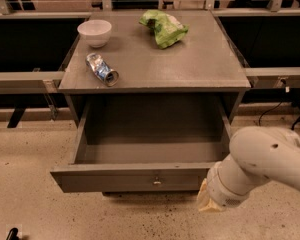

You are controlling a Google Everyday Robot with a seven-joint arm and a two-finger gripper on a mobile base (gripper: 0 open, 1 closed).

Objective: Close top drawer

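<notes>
The top drawer [125, 180] stands pulled out. Our end effector [208, 203] sits by its front's right corner. We cannot tell its spread.

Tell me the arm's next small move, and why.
Probably push the gripper forward against the front of the top drawer: it stands wide open, and the gripper sits low, just outside the front panel's right end.

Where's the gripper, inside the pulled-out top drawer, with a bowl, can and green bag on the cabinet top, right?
Not inside. The camera view shows the gripper outside the top drawer, low in front of its front panel's right end. The drawer is pulled out, and the bowl, can and green bag do sit on the cabinet top.
</notes>
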